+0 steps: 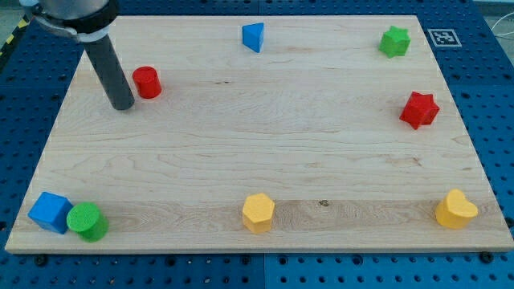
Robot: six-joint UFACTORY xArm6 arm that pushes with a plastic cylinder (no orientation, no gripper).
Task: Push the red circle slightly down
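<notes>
The red circle [147, 82] stands near the view's top left on the wooden board [265, 136]. My tip [123, 105] rests on the board just left of and slightly below the red circle, a small gap apart from it. The dark rod rises up and to the left from the tip, out of the view's top.
A blue triangle [254, 36] at the top middle, a green star [394, 41] at the top right, a red star [420, 110] at the right. Along the bottom: a blue cube [50, 212], a green circle [87, 221], a yellow hexagon [259, 212], a yellow heart [455, 209].
</notes>
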